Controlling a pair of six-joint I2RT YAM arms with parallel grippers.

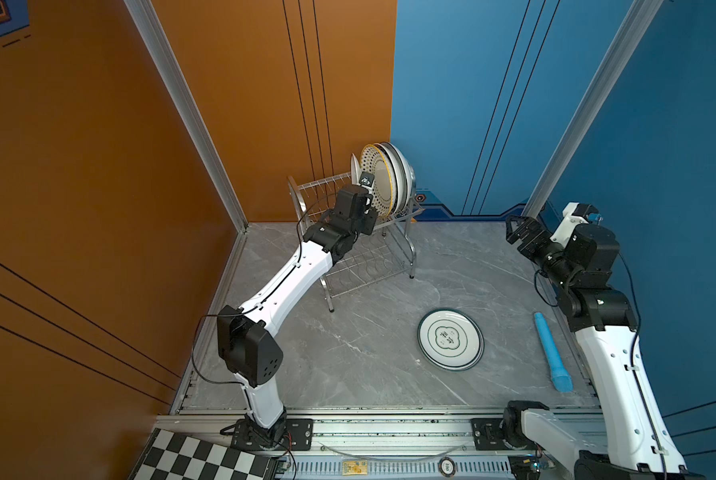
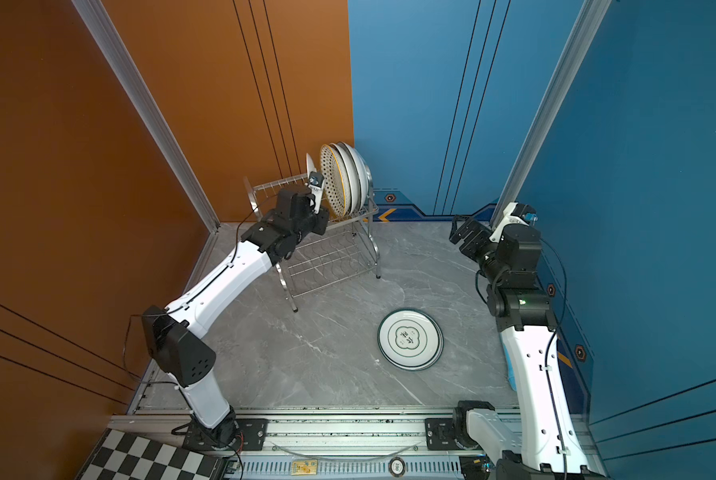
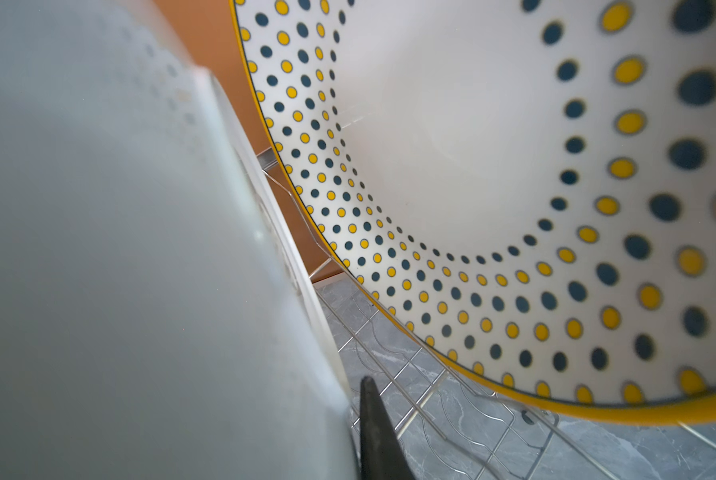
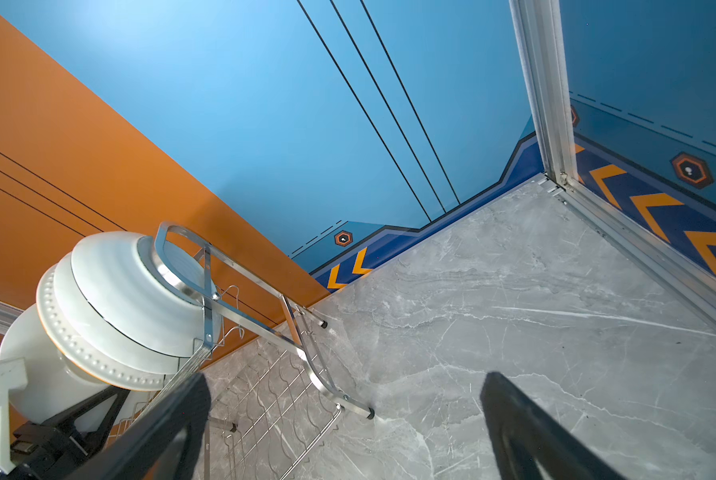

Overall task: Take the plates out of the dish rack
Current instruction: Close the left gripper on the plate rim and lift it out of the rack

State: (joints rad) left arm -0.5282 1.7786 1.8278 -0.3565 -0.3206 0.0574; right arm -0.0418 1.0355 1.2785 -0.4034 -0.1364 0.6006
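The dish rack [image 1: 411, 245] [image 2: 374, 245] stands at the back left of the table, and its upper tier holds several upright plates. The frontmost of the close group has black and yellow dots [image 1: 379, 178] [image 3: 452, 145]. Left of it a plain white plate [image 1: 353, 166] [image 3: 119, 249] stands on edge, with my left gripper [image 1: 364, 183] shut on its rim. One black finger [image 3: 373, 432] shows beside that plate, while the other is hidden behind it. A teal-rimmed clover plate [image 1: 450, 338] [image 2: 410, 338] lies flat on the table. At the far right my right gripper [image 1: 514, 228] [image 4: 344, 395] hangs open and empty.
A light blue cylinder [image 1: 551, 351] lies along the table's right side beside the right arm. The rack's lower tier [image 4: 273, 399] holds nothing. Orange and blue walls close in behind the rack, and metal posts [image 1: 585, 108] stand at the back corners.
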